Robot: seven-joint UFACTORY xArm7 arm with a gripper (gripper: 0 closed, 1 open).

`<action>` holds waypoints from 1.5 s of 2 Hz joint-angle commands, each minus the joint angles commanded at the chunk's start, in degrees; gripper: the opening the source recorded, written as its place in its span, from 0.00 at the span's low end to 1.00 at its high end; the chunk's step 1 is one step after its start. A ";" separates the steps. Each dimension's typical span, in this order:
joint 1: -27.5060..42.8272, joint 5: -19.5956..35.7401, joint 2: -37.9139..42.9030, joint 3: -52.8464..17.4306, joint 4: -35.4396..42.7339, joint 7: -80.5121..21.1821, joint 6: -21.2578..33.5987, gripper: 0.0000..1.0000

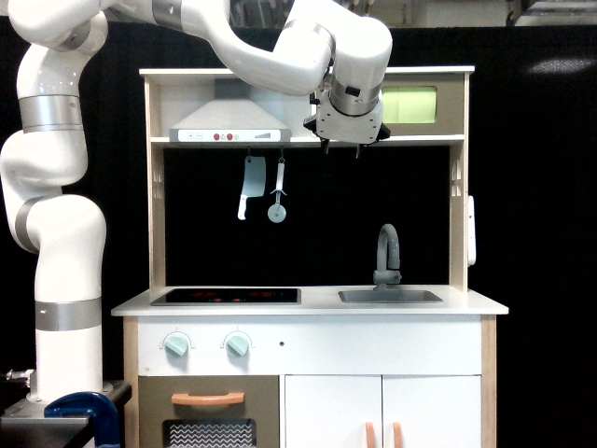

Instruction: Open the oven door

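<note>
Up in the frame's top centre, the claw [342,147] hangs fingers-down in front of the top shelf, its fingers spread wide, covering the oven door [422,105]'s near edge, probably to reach the hidden handle, the door looking shut behind it.

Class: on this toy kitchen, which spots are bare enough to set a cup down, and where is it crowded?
Bare: the white counter strip in front of the hob and sink, and its corner right of the sink. Crowded: the upper shelf, where the tool hangs before the oven door, beside the cleaver.
</note>
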 joint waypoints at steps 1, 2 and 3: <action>-1.51 2.76 2.20 4.62 4.55 4.10 -0.49 1.00; -4.39 6.55 6.99 7.89 11.14 7.19 1.45 1.00; -6.62 8.85 9.74 12.35 16.65 11.24 0.94 1.00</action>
